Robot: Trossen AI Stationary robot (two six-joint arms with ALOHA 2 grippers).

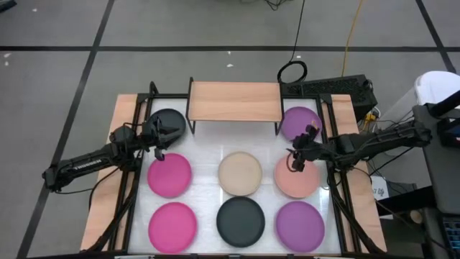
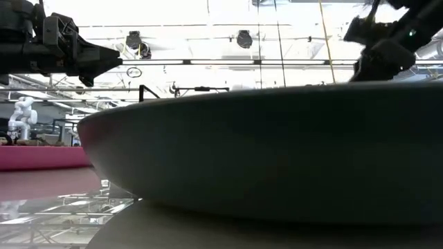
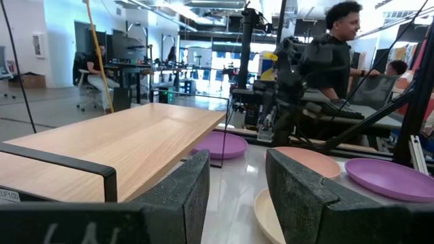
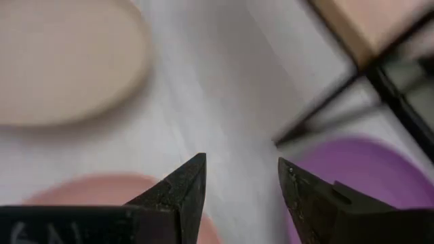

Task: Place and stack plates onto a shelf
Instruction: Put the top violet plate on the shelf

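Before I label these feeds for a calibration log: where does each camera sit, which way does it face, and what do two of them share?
High view: overhead, straight down on the table; both arms, left gripper, right gripper.
Low view: tabletop height, filled by a black plate; arms above.
Left wrist view: past its own fingers across the shelf.
Right wrist view: down past its fingers at the table.
Shared: both wrist views show the salmon plate and the beige plate.

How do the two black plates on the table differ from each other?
The rear black plate sits left of the shelf, partly hidden under the left gripper; the front black plate lies in the front row, fully uncovered, between a magenta and a purple plate. Both are round, matte, and look equal in size.
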